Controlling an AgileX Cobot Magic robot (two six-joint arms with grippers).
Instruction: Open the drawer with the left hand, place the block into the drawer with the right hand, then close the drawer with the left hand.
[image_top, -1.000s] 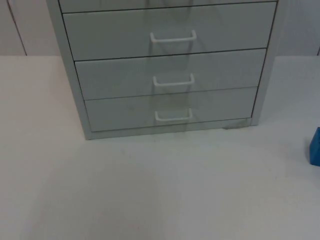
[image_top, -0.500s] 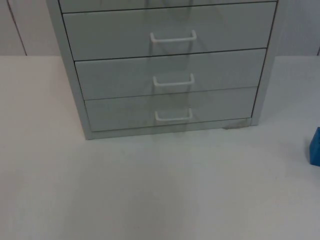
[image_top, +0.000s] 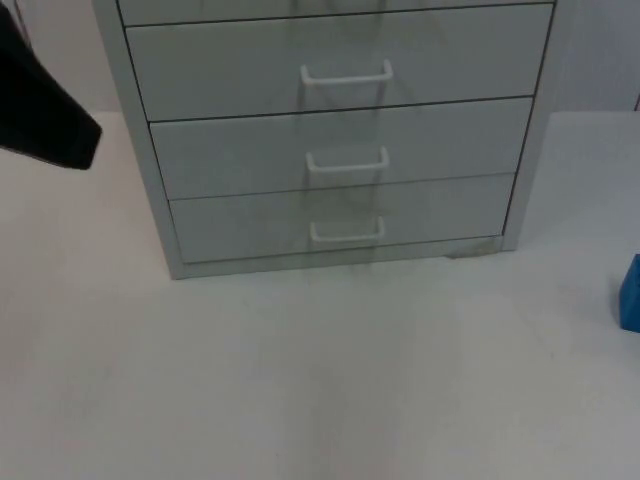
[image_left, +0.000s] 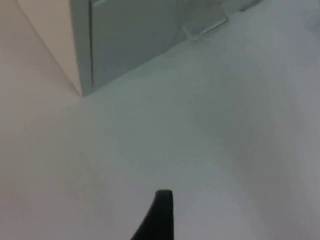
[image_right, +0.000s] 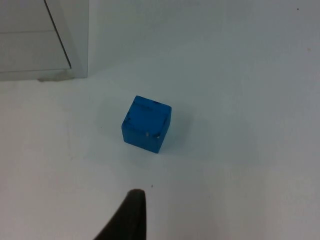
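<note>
Drawers (image_top: 335, 140) are all sitting shut in the grey cabinet (image_top: 140, 150) at the surface's (image_top: 320, 380) far edge. Blue block (image_right: 146, 123) is lying near the right edge, just off the cabinet's front right corner. Left arm (image_top: 40, 110) is hanging beside the cabinet's left side. Left gripper (image_left: 159, 215) and right gripper (image_right: 127, 217) are hovering over the surface; can't tell their fingers' spread.

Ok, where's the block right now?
The block sits on the table at the right edge of the top view, right of the cabinet, apart from it, and ahead of the right gripper.
</note>
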